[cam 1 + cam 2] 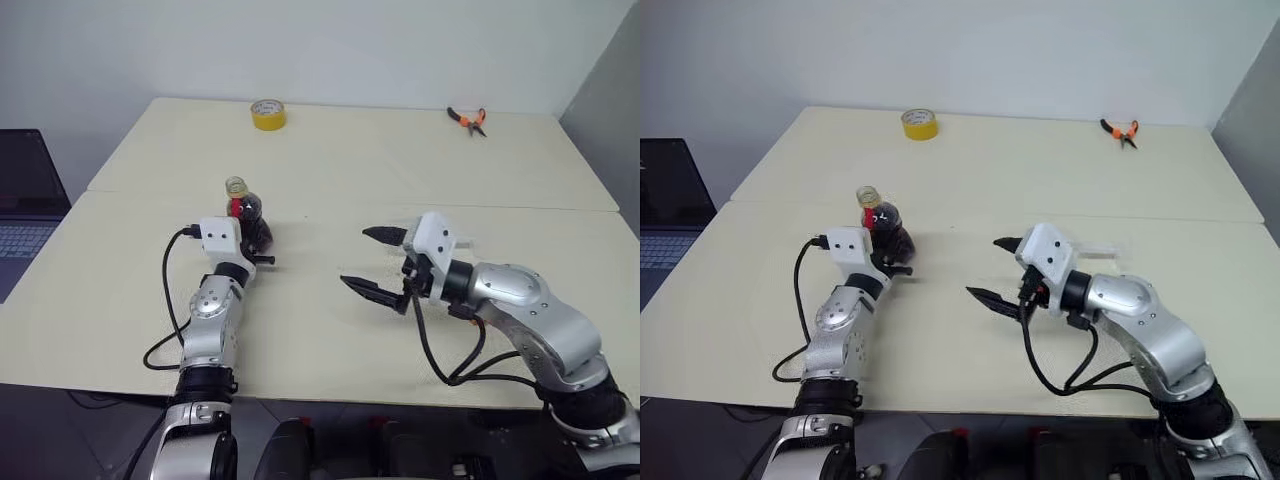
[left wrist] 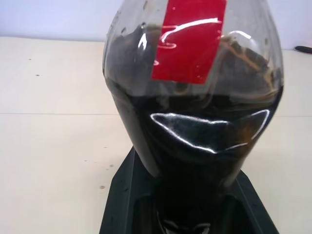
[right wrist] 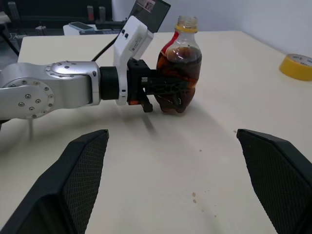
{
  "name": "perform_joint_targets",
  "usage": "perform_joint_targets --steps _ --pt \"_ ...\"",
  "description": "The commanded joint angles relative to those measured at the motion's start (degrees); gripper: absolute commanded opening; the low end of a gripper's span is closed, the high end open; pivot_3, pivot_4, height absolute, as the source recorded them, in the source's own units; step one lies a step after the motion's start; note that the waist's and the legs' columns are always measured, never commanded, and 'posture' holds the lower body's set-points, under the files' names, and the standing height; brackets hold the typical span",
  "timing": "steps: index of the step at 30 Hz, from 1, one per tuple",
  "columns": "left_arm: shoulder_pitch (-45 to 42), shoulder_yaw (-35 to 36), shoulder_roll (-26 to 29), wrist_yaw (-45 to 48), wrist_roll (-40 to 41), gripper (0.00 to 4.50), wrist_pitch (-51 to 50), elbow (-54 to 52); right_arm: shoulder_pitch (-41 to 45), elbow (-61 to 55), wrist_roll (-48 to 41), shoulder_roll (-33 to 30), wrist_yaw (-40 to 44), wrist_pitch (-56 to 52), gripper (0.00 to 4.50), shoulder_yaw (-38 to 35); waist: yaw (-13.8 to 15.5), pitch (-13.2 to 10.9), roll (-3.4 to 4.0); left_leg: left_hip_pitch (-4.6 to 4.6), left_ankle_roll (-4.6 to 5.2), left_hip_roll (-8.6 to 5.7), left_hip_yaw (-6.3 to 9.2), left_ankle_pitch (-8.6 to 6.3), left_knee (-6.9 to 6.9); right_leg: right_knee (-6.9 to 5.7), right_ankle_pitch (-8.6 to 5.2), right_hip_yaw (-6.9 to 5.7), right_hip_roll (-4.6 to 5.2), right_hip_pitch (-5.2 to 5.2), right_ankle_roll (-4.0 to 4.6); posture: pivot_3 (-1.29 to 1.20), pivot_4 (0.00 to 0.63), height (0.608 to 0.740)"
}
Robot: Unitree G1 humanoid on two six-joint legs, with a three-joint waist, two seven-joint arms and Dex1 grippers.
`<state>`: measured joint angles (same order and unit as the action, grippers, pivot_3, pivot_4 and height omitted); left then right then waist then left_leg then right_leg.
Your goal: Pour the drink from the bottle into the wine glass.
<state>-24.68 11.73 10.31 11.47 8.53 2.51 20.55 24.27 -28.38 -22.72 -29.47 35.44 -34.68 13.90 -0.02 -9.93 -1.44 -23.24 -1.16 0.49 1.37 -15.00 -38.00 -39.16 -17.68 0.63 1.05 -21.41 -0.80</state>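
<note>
Your left claw (image 1: 256, 240) is closed tight around the belly of the bottle (image 1: 247, 214), which stands upright on the table (image 1: 330, 170) at about ten o'clock from the middle of the head view. The grip sits low on the round part, probably so the neck stays free for tipping; the fingers (image 3: 168, 87) wrap the lower half in the right wrist view, and the red label (image 2: 187, 39) runs up the front in the left wrist view. The drink (image 2: 195, 141) fills most of the bottle, dark brown, level and settled. The mouth (image 3: 187, 21) appears open with only a yellow ring below it, though you can't be certain of that. Your right claw (image 1: 372, 262) is spread wide and holds nothing, hovering over the table at about four o'clock from the bottle, pointing toward it, likely ready to steady something. The wine glass is hard to make out; a faint clear shape just past the right wrist may be it, but you can't tell. A yellow tape roll (image 1: 268, 114) sits at twelve o'clock, far back, and orange pliers (image 1: 468, 120) at one o'clock, both well apart from the work.
</note>
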Motion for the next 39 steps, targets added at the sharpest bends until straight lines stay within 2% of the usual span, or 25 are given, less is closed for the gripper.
perform_joint_targets --steps 1,7,9,10,19,26,31,35,39 --pt "-2.3 0.5 0.4 -1.4 -0.4 0.64 3.7 0.9 1.1 -1.0 1.8 1.1 -0.5 1.4 4.50 0.2 0.0 0.0 0.00 -0.01 0.00 0.00 0.00 0.00 0.00 0.01 0.00 0.00 0.00 -0.01 0.00 0.00 0.150 0.740" --pt "-3.7 0.4 0.3 -2.4 -0.6 0.64 5.7 4.6 0.4 -1.6 3.0 2.4 -0.6 1.2 4.50 0.8 0.0 0.0 -0.01 -0.01 0.00 -0.01 0.00 0.00 0.00 0.00 0.00 0.00 0.01 0.00 0.00 0.00 0.150 0.740" --pt "-3.5 0.9 -0.4 -2.4 0.6 1.38 5.8 4.6 0.3 -2.0 3.4 3.0 -0.8 1.1 4.50 1.0 0.0 0.0 -0.01 -0.01 0.00 0.00 0.00 0.00 0.00 0.00 0.00 -0.01 0.01 0.00 0.01 0.00 0.150 0.740" --pt "-3.2 0.8 -0.5 -2.3 0.8 1.57 5.8 4.3 0.2 -2.1 3.5 3.3 -0.9 0.9 4.50 1.0 0.0 0.0 -0.01 0.00 0.00 0.00 0.00 0.00 0.00 0.00 0.00 0.00 0.01 0.00 0.01 0.00 0.150 0.740" --pt "2.2 -0.2 -1.2 -1.6 1.6 4.47 3.3 -3.3 -1.1 -3.7 4.1 3.6 -1.0 0.6 4.50 0.5 -0.1 0.0 -0.01 0.01 -0.01 0.00 0.00 0.01 0.00 -0.02 0.01 0.00 0.01 0.00 0.01 0.00 0.150 0.740" --pt "16.1 -3.8 1.0 1.8 1.2 4.47 -4.9 -22.5 -9.0 -9.1 6.2 -1.7 -1.5 3.2 4.50 -5.5 -0.1 0.0 0.01 -0.01 -0.02 0.00 -0.05 0.00 0.03 0.09 0.00 0.07 0.06 0.02 0.01 0.00 0.150 0.740" --pt "24.7 -5.6 3.4 5.9 3.5 4.47 -10.2 -32.9 -14.9 -11.1 8.4 -3.1 -3.7 5.6 4.50 -9.1 -0.1 0.0 0.01 0.21 0.00 0.05 -0.03 -0.01 0.10 -0.02 0.00 0.05 0.00 0.14 0.02 0.00 0.150 0.740" --pt "34.3 -8.6 9.3 14.0 4.4 4.47 -9.9 -42.9 -18.1 -6.8 24.2 -6.4 -11.3 19.2 4.50 -10.8 -0.3 0.1 0.06 0.28 -0.01 0.06 -0.11 -0.01 0.15 0.04 -0.01 0.13 -0.02 0.20 0.03 0.00 0.150 0.740" --pt "29.7 -8.6 11.5 15.0 4.5 4.47 -10.1 -43.3 -20.9 -3.5 33.4 -9.8 -12.8 25.5 4.50 -8.5 0.4 0.1 0.07 0.29 -0.01 0.03 -0.09 0.00 0.13 0.06 -0.01 0.08 -0.01 0.22 0.03 0.00 0.150 0.740"
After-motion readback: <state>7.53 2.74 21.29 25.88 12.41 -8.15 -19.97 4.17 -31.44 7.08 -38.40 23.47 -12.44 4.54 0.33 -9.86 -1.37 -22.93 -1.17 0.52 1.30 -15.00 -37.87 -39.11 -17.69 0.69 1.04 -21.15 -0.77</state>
